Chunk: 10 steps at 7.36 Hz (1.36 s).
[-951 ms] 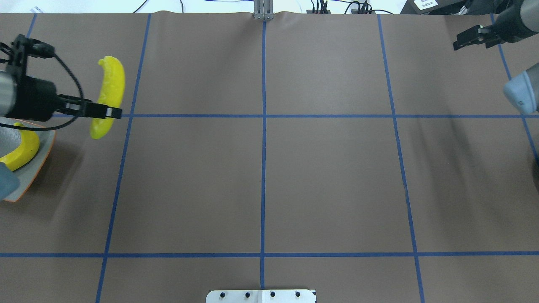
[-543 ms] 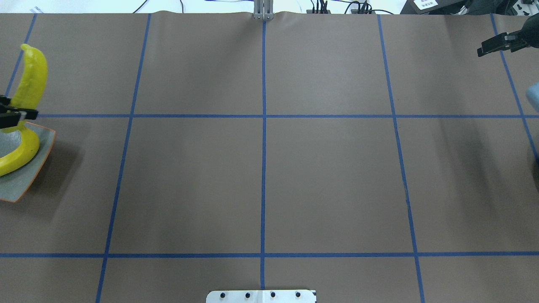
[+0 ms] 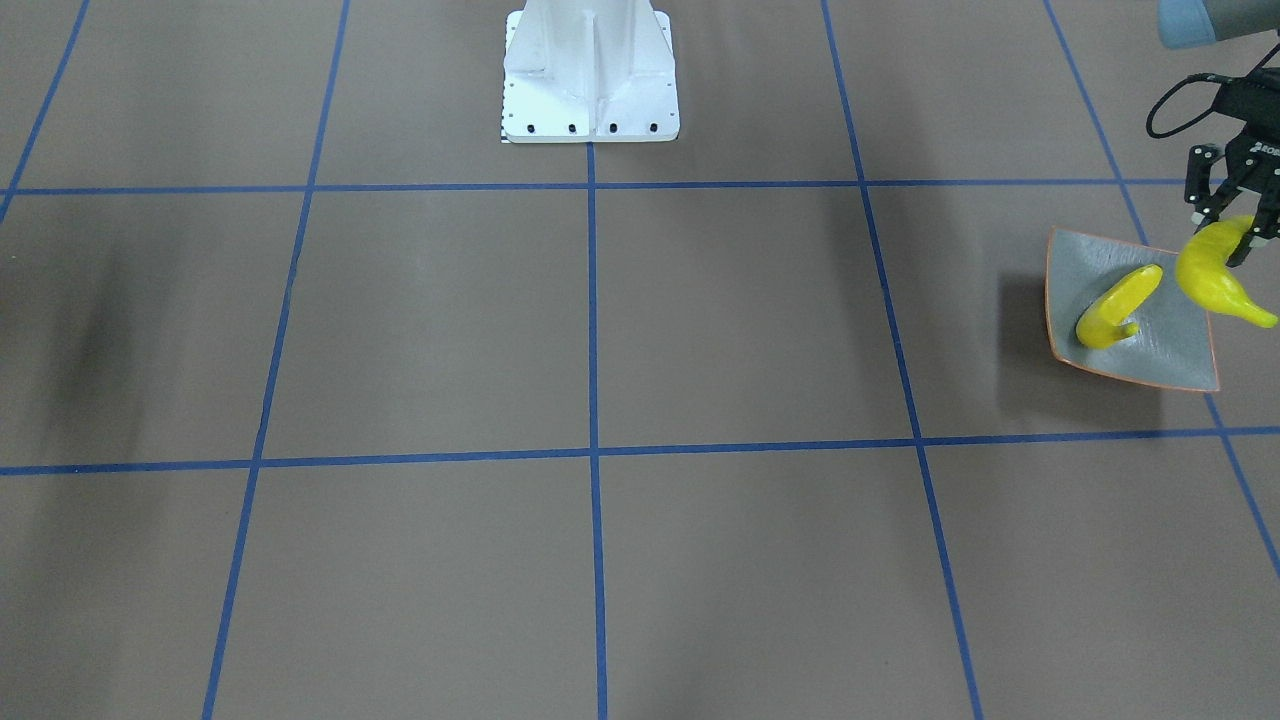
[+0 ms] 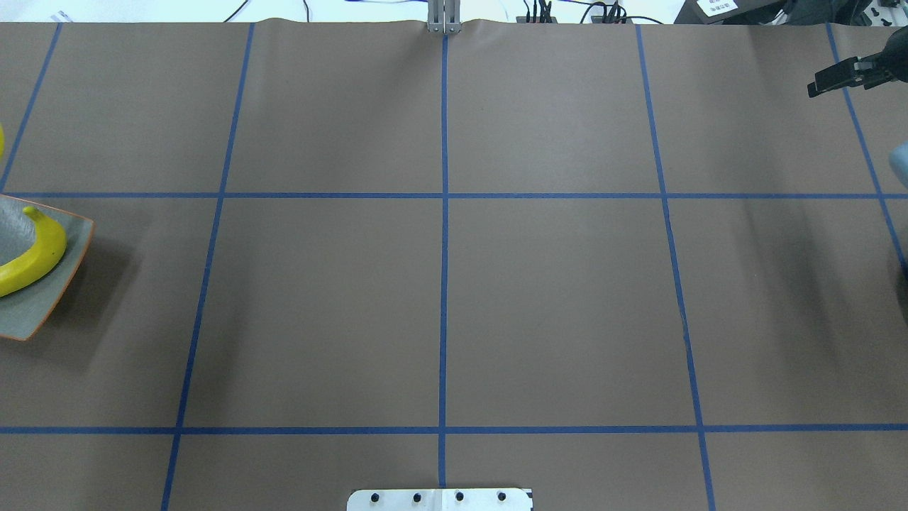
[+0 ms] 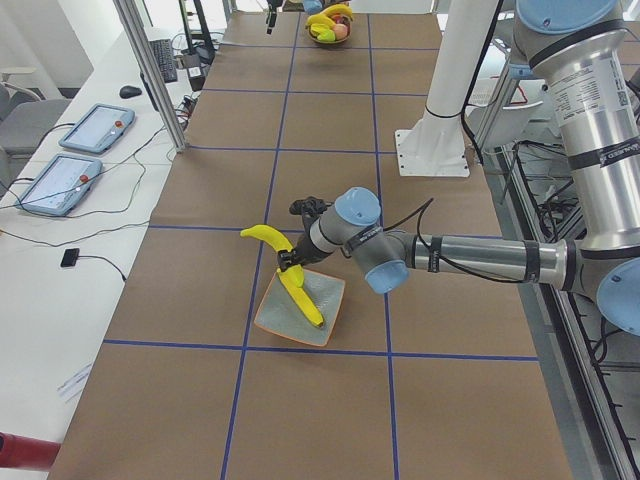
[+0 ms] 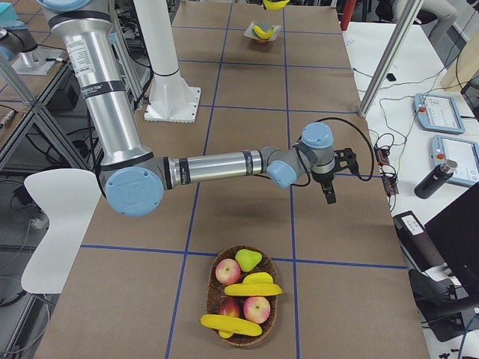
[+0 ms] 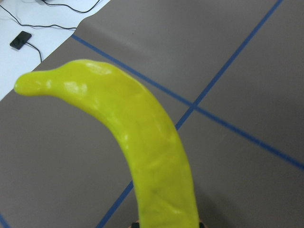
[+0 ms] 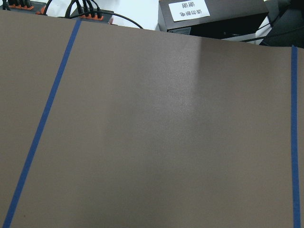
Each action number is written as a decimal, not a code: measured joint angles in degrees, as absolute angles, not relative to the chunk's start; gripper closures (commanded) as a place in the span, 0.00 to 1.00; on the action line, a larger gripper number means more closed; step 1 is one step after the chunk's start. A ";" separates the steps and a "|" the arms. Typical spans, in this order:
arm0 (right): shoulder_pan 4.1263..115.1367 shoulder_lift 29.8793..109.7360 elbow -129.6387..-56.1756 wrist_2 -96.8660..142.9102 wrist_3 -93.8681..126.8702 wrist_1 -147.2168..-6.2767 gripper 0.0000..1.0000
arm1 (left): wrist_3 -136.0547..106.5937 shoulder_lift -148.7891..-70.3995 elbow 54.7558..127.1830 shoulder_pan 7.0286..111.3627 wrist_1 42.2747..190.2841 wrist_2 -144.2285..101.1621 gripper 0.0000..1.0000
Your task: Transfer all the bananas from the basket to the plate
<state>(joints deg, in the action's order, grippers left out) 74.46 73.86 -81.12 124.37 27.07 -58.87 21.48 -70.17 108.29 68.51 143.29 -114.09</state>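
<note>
At the right edge of the front-facing view, the left gripper (image 3: 1232, 232) hangs over the upper right corner of the square, shallow grey dish with a thin orange rim (image 3: 1160, 345). Its jaws pinch a bright yellow, glossy, curved toy banana (image 3: 1215, 280) near one end. The rest of the fruit droops down and past the dish's right edge. A second yellow banana (image 3: 1112, 305) lies on the left half of the dish. At the bottom of the right-side view, a round woven wicker basket (image 6: 210, 288) holds at least three more bananas (image 6: 254, 289) among other fruit.

The right gripper (image 4: 816, 86) waits at the upper right corner of the overhead view. We cannot tell whether its jaws are spread or pressed together.

We read this as the placing step for the second of at least five bananas, so the task is less than half done. To place it well, we would first carry the held banana inward, since much of it appears to hang outside the rim. We would then lower it until its free end touches the grey surface. Laying it alongside the resting banana, not across it, should leave room for those to come.

The fruit looks slick and curved, so dropping it from height could send it rolling over the low rim. A low, gentle release seems the safer course.
</note>
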 measured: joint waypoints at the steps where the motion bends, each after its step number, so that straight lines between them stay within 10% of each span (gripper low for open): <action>1: 74.45 73.87 -81.12 124.37 27.09 -58.83 0.00 | 23.18 -69.26 107.69 67.47 143.25 -112.24 1.00; 5: 74.44 73.77 -81.12 124.28 27.16 -58.80 0.00 | 7.45 -68.59 103.38 57.26 143.08 -110.95 0.93; 6: 74.44 73.73 -81.12 124.28 27.18 -58.80 0.00 | 6.59 -68.66 102.74 56.23 143.17 -110.86 0.75; 7: 74.44 73.71 -81.12 124.28 27.24 -58.80 0.00 | 6.31 -68.79 102.49 55.06 143.27 -110.44 0.24; 8: 74.44 73.70 -81.07 124.28 27.29 -58.80 0.00 | 6.24 -68.93 102.35 53.49 143.32 -109.34 0.01; 10: 74.44 73.61 -80.86 124.28 27.35 -58.80 0.00 | 6.10 -69.05 102.08 51.51 143.37 -107.79 0.00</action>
